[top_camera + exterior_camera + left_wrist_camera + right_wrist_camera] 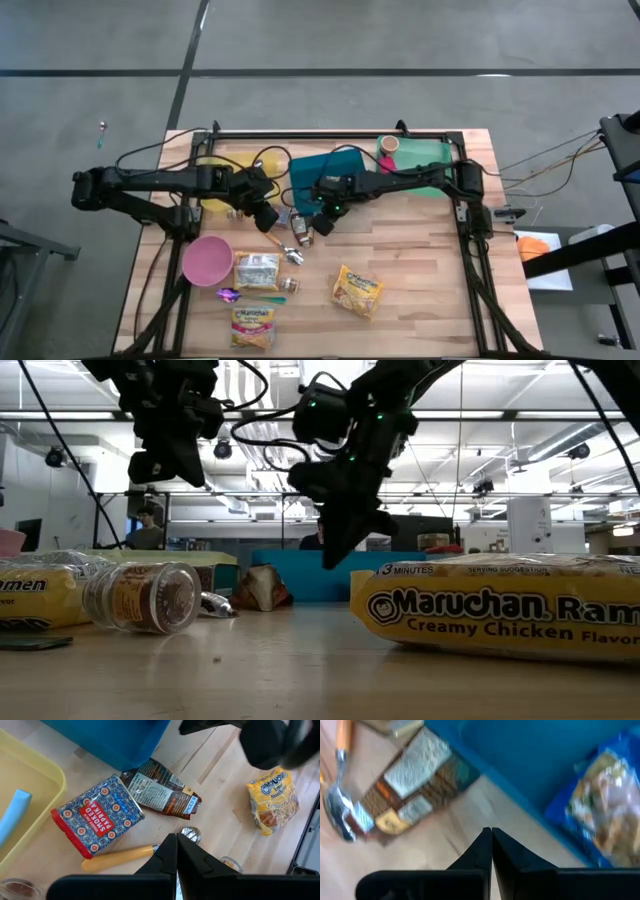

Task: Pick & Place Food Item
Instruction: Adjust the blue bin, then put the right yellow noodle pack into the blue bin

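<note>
My right gripper (322,224) (488,831) is shut and empty. It hangs above the wood just in front of the teal bin (325,170), beside a brown snack packet (300,228) (415,785) that lies on the table. In the low view the right gripper (338,555) stays clear of the tabletop. My left gripper (266,216) (176,838) is shut too, held higher over a red-and-blue paprika tin (97,815) and a yellow-handled utensil (117,858). A blue bag (605,805) lies inside the bin.
Ramen packs (357,291) (257,270) (252,328), a pink bowl (207,260), a jar on its side (145,597) and a spoon (293,253) lie toward the near edge. A yellow tray (222,185) and a green tray (420,150) flank the bin at the back.
</note>
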Motion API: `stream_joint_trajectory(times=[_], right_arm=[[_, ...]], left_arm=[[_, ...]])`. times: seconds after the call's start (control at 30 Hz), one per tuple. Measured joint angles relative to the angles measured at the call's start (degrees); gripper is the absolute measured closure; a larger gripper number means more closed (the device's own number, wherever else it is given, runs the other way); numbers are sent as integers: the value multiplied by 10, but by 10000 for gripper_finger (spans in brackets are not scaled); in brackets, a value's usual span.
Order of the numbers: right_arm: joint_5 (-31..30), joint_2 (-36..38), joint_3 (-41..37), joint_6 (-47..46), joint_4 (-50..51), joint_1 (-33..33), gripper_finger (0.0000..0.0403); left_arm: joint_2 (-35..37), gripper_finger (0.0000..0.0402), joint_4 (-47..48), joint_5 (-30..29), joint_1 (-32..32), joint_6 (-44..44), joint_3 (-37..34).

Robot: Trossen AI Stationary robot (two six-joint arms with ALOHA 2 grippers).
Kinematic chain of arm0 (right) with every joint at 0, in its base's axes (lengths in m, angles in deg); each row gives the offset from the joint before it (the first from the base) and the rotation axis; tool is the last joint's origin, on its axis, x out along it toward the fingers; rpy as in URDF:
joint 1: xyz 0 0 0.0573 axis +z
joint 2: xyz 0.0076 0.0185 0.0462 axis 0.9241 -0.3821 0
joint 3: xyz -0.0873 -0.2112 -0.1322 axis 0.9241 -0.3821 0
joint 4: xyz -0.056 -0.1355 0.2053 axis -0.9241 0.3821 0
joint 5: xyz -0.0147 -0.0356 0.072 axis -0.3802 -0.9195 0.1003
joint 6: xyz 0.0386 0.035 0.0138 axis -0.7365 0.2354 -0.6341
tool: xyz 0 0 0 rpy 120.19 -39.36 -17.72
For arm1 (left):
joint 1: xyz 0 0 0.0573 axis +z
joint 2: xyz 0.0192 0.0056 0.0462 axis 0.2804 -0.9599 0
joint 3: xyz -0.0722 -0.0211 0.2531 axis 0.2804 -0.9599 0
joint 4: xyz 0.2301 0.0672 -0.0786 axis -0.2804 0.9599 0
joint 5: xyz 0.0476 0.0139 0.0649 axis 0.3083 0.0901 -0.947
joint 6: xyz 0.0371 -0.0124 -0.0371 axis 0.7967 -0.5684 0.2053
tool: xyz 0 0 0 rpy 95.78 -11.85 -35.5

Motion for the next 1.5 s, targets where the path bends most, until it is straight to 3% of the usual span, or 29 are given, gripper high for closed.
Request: stream_joint_trajectory(times=[0.27,0.73,1.13,1.33,1.5], right_arm=[[2,-36,41,11,-15,-20,395],[13,-35,41,8,-61,-54,395],[45,-29,44,40,-54,-7,394],[53,9,45,75,13,13,394],[111,54,37,100,86,30,379]], left_arm=[[0,397,2,0,0,10,0],[0,397,2,0,0,14,0],[0,386,3,0,0,10,0],[0,385,8,0,0,11,0],[0,385,8,0,0,17,-1]])
